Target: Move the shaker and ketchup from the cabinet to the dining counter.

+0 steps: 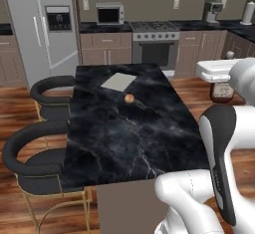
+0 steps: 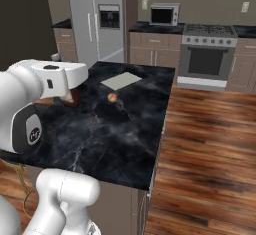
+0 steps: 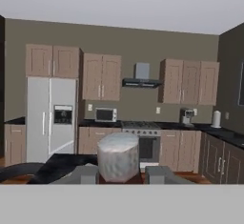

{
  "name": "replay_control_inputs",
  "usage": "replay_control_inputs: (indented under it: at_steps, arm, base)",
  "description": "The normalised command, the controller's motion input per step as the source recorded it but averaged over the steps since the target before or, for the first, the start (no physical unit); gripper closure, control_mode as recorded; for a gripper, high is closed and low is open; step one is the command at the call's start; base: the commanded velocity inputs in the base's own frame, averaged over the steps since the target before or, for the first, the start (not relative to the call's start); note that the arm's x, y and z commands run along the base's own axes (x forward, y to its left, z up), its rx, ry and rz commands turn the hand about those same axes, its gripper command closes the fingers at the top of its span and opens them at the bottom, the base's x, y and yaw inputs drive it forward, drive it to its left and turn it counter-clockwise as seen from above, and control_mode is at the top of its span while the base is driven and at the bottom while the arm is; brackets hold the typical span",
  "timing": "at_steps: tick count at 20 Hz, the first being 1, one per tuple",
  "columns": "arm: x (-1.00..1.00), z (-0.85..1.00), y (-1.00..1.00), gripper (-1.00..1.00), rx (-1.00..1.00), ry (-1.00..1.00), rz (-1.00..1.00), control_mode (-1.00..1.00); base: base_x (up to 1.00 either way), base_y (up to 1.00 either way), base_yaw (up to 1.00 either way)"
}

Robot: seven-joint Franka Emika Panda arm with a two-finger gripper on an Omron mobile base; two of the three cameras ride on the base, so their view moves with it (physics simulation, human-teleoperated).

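While gripped, shaker (image 3: 118,156) sits between fingers (image 3: 86,174), above dining counter (image 1: 134,128)

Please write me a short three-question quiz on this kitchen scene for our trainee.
1. True or false: the claw is closed on a bottle.
2. What lies on the counter near the small orange ball? A) a pale flat mat; B) a kettle; C) a stack of plates.
3. Fill in: the microwave stands between the fridge and the ____.

Key: 1 true; 2 A; 3 stove.
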Motion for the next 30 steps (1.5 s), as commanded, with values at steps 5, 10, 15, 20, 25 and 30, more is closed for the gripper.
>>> replay_control_inputs:
  at_steps: [5,10,15,20,25,30]
  arm:
    - [0.0,0.0,0.0,1.0,0.0,0.0,0.0,1.0]
    - [0.0,0.0,0.0,1.0,0.0,0.0,0.0,1.0]
    - [0.0,0.0,0.0,1.0,0.0,0.0,0.0,1.0]
    - [0.0,0.0,0.0,1.0,0.0,0.0,0.0,1.0]
    - [0.02,0.0,0.0,1.0,0.0,0.0,0.0,-1.0]
    - [0.51,-0.12,0.06,1.0,0.0,0.09,0.15,-1.0]
  base:
    - [0.49,0.24,0.0]
    - [0.4,0.14,0.01]
    - [0.1,0.03,0.0]
    - [0.0,0.0,0.0]
    - [0.0,0.0,0.0]
    - [0.0,0.0,0.0]
